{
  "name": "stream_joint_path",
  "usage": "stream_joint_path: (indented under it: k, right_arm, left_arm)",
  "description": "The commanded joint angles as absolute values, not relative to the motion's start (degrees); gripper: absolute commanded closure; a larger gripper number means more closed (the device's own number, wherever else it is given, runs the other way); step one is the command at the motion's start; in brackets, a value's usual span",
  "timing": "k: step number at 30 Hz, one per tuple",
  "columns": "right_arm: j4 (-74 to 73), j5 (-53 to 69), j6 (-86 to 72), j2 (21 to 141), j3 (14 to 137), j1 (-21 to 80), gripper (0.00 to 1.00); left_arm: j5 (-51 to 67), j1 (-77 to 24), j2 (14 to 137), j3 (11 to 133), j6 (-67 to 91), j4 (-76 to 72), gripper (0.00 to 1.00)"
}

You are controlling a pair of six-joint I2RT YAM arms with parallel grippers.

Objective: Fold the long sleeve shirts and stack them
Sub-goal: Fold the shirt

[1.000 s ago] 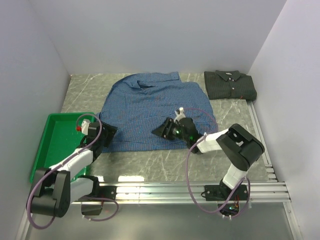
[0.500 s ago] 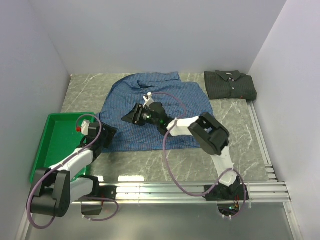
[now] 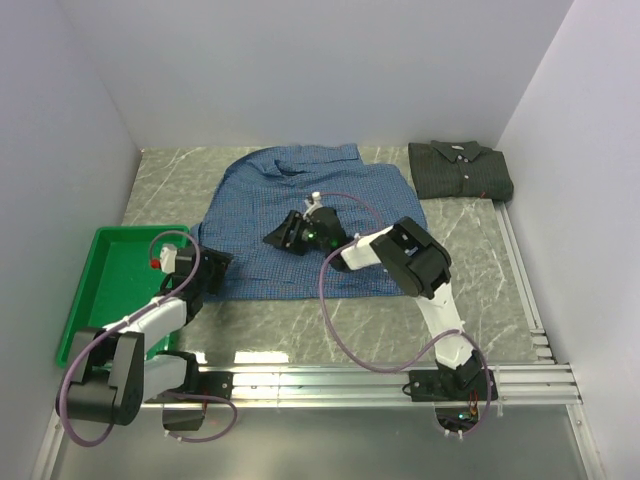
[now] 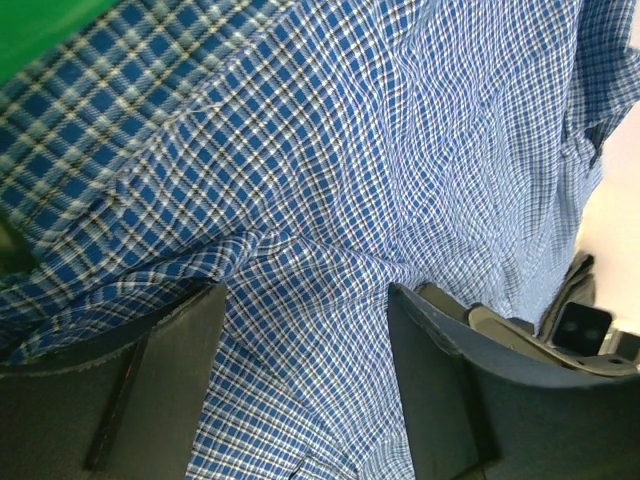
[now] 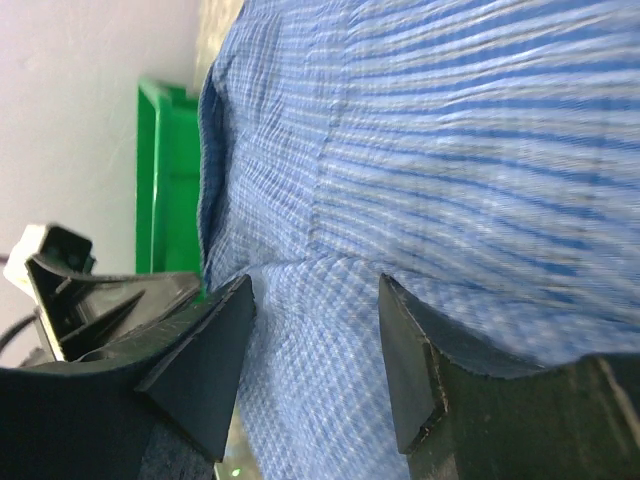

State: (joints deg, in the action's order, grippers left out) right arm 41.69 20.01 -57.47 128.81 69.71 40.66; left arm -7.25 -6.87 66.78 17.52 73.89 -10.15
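The blue checked shirt [image 3: 300, 200] lies spread flat on the middle of the bench [image 3: 330, 320], its collar toward the far side. The dark green-charcoal shirt [image 3: 462, 172] sits folded at the far right corner, apart from the blue one.

The left hand [image 3: 212, 268] rests at the shirt's near-left edge, just beside the green tray [image 3: 100, 270]. Its wrist view shows its fingers [image 4: 170, 350] spread, with a low ridge of checked cloth rising between them.

The right hand [image 3: 280, 238] reaches across to the middle of the blue shirt. Its fingers [image 5: 205, 350] are also spread, and a soft fold of cloth lies between them.
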Motion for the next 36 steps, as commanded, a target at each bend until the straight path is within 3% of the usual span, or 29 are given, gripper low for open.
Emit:
stream_joint_path:
  k: [1, 13, 17, 23, 27, 36]
  right_arm:
    - [45.00, 19.51, -57.30, 126.22, 67.07, 36.75, 0.39]
    - [43.25, 18.46, -53.88, 116.47, 56.87, 28.57, 0.39]
    - [37.28, 17.06, -48.79, 109.97, 55.03, 26.63, 0.39]
    - [11.38, 7.85, -35.70, 95.64, 55.72, 26.54, 0.39]
    - [-8.81, 0.47, -27.97, 89.48, 57.13, 26.54, 0.39]
    - [-27.32, -11.68, -19.43, 86.22, 59.32, 26.28, 0.39]
  left_arm:
    - [-7.65, -6.24, 67.07, 14.68, 75.76, -5.71, 0.27]
    - [-9.75, -6.06, 59.34, 19.51, 71.47, 1.48, 0.24]
    - [-9.14, -6.06, 57.48, 23.54, 68.12, 3.77, 0.17]
    - [-6.68, -6.33, 57.04, 33.12, 60.92, 12.64, 0.04]
    - [-6.94, -8.34, 57.83, 37.96, 56.09, 17.22, 0.04]
    - [-9.67, -17.83, 70.90, 42.80, 51.59, 19.78, 0.02]
